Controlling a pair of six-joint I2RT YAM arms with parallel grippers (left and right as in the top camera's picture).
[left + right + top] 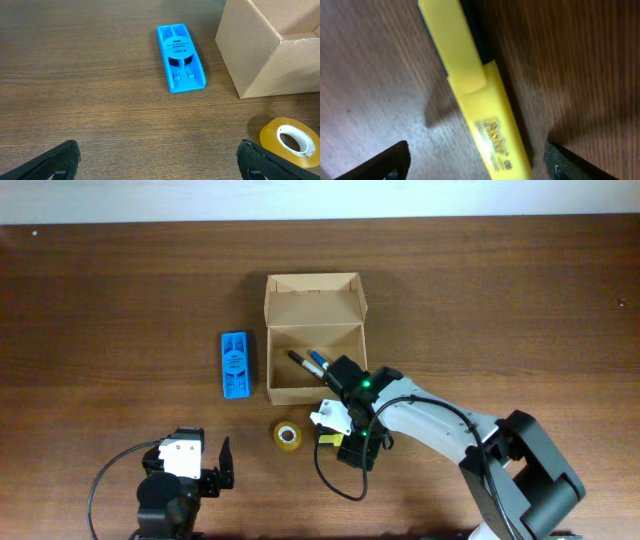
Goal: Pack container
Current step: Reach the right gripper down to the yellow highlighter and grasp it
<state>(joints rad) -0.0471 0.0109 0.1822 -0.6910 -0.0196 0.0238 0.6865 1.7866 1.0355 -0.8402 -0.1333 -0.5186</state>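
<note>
The tan cardboard container [314, 340] stands open at the table's middle, flap lid tilted back, with a dark marker [308, 361] inside; its corner shows in the left wrist view [265, 50]. My right gripper [340, 442] is open, low over a yellow highlighter [480, 95] that lies on the wood between its fingers [475, 162]; a sliver of the highlighter shows overhead [331, 439]. My left gripper [205, 465] is open and empty near the front edge, with bare wood between its fingers [159, 160].
A flat blue eraser block [234, 364] lies left of the container, also in the left wrist view [180, 57]. A yellow tape roll [288, 435] lies in front of the container, also in the left wrist view [290, 140].
</note>
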